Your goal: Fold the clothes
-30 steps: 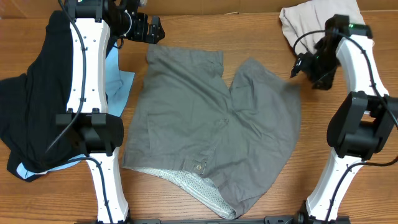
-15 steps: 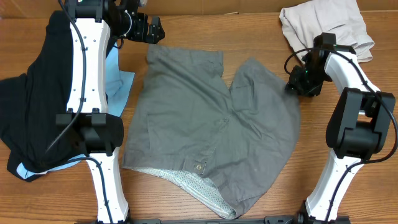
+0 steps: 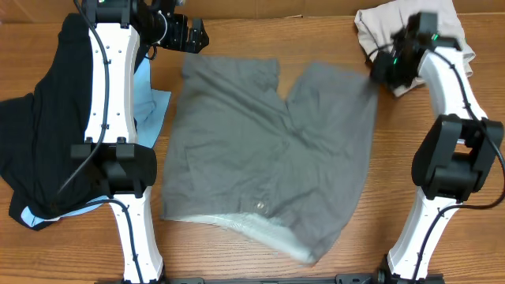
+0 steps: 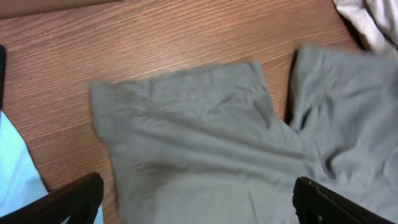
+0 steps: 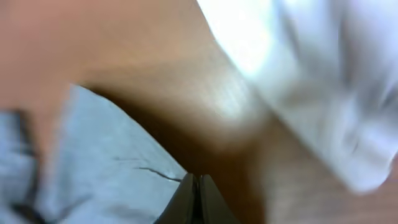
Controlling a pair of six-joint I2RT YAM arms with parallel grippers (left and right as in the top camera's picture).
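The grey shorts (image 3: 260, 158) lie spread in the middle of the table, waistband with pale lining (image 3: 252, 229) toward the front edge, and look blurred. My right gripper (image 3: 377, 72) is at the far corner of the right leg. In the right wrist view its jaws (image 5: 198, 199) are pressed together at the edge of the grey cloth (image 5: 93, 162). My left gripper (image 3: 189, 35) hovers open over the left leg's hem; the left wrist view shows grey fabric (image 4: 205, 137) between its wide-apart fingers (image 4: 68, 202).
A beige garment (image 3: 394, 24) is bunched at the back right, right behind the right gripper, and shows pale in both wrist views (image 5: 323, 74) (image 4: 373, 18). A black garment (image 3: 39, 142) over a light-blue piece (image 3: 150, 106) lies at the left.
My right gripper came down onto the right leg's corner, shut, and pulled back toward the beige garment. The shorts shifted and stretched toward the back with it. The left arm stayed put.
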